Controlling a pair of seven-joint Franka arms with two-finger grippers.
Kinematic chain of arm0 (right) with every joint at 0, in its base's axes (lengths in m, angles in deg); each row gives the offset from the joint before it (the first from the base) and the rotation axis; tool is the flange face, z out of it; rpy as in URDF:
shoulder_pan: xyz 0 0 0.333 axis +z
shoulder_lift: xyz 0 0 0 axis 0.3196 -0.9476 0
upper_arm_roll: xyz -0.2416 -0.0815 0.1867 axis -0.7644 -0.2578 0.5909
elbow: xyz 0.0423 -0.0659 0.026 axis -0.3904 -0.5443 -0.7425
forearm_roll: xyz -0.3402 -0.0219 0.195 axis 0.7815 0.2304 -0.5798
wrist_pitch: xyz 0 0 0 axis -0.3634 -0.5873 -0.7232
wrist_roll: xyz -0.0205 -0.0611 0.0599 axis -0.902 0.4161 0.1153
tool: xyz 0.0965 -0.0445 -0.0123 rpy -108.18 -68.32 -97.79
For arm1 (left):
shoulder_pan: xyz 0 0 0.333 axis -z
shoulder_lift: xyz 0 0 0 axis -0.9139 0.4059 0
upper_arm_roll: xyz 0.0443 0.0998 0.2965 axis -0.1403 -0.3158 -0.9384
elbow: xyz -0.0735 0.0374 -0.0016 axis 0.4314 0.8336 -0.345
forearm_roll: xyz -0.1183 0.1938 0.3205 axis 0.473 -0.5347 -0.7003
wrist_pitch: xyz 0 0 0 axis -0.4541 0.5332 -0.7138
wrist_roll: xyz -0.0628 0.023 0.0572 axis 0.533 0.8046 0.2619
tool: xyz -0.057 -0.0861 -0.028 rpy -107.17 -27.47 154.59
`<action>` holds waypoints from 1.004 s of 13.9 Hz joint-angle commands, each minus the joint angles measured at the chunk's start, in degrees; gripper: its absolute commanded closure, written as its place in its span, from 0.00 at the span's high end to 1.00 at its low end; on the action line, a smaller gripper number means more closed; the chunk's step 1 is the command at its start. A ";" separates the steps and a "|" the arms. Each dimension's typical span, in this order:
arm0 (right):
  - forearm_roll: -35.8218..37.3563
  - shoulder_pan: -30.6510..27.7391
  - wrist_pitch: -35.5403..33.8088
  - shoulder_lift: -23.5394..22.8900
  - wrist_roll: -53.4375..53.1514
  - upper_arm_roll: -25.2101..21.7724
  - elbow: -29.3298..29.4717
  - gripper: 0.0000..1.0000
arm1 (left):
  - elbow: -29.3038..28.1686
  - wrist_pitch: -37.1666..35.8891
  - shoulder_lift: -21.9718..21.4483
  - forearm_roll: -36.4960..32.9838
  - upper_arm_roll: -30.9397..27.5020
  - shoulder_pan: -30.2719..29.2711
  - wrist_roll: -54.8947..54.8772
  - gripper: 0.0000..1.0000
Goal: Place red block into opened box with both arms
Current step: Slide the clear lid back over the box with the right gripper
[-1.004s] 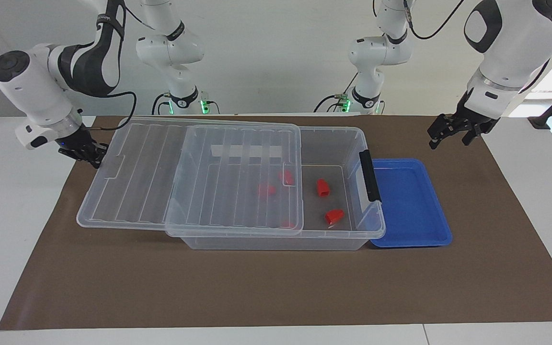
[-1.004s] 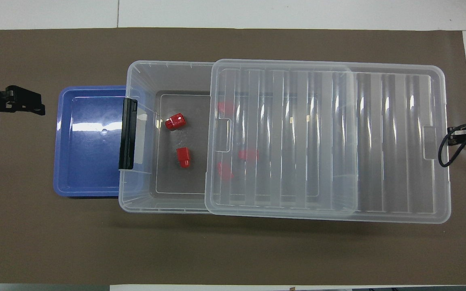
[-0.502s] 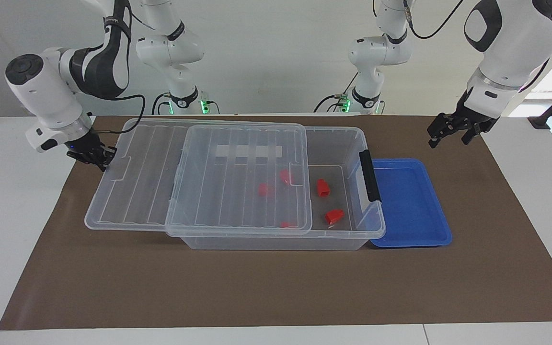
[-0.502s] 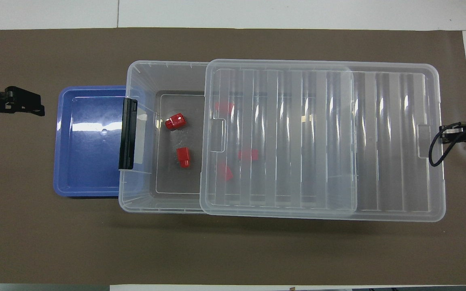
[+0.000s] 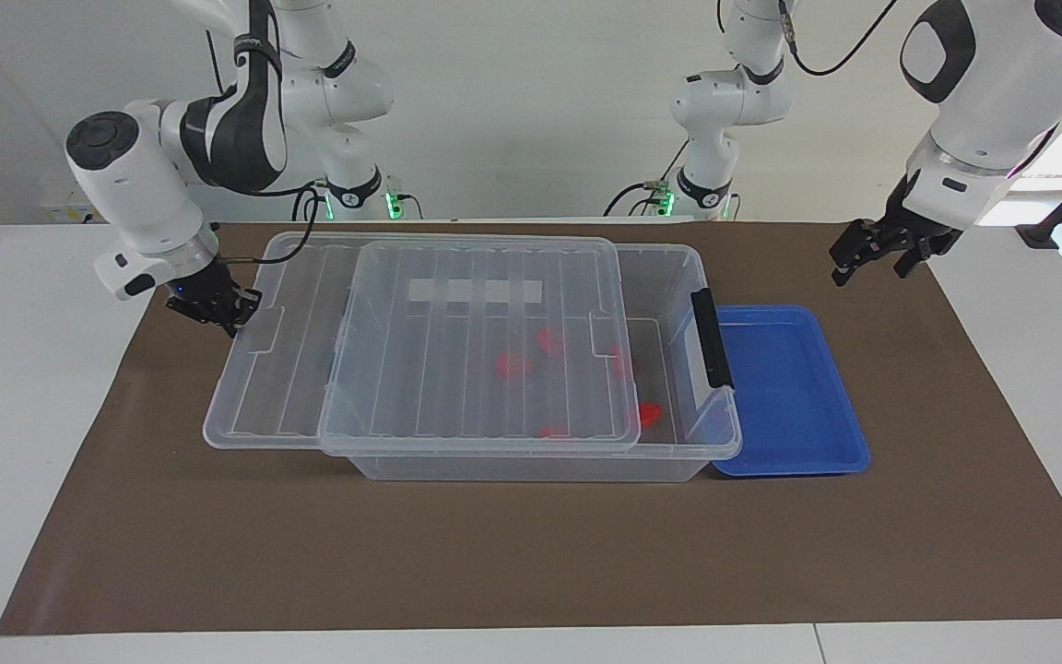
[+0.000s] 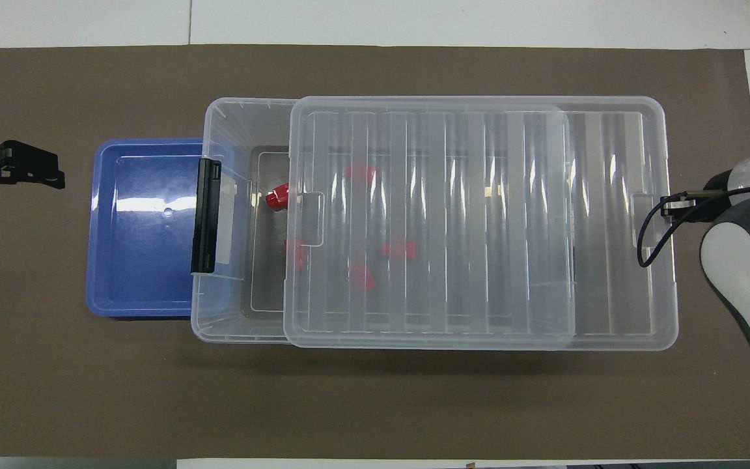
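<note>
The clear box (image 5: 531, 466) (image 6: 219, 117) stands mid-mat with several red blocks inside. One red block (image 5: 649, 413) (image 6: 278, 195) shows partly at the lid's edge, and the others are dim under the lid. The ribbed see-through lid (image 5: 476, 360) (image 6: 466, 221) lies across most of the box and overhangs it toward the right arm's end. There my right gripper (image 5: 222, 309) (image 6: 674, 205) is shut on the lid's end tab. My left gripper (image 5: 872, 254) (image 6: 30, 170) hangs open over the bare mat past the blue tray.
A shallow blue tray (image 5: 789, 387) (image 6: 140, 260) lies against the box's end that carries the black latch handle (image 5: 711, 337) (image 6: 206, 215). A narrow strip of the box stays uncovered beside that handle. Brown mat (image 5: 494, 553) covers the table.
My right gripper has slid the lid toward the left arm's end, covering more of the box and one of the two blocks that lay in the open. The left gripper has barely moved.
</note>
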 commanded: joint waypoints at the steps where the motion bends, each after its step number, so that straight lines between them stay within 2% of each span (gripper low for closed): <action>1: -0.45 0.13 2.53 1.01 -3.13 2.10 -2.45 0.00 | -3.22 1.13 -3.04 -0.25 0.42 -0.73 -0.71 1.00; 5: -0.54 0.13 2.63 0.84 -5.16 3.77 -3.07 0.00 | -5.06 0.69 -4.88 -0.25 0.42 -0.73 -0.79 1.00; 14: -0.63 1.27 3.42 0.57 -9.64 5.79 -3.16 0.00 | -4.89 0.60 -5.33 -0.25 0.33 -0.91 -1.06 1.00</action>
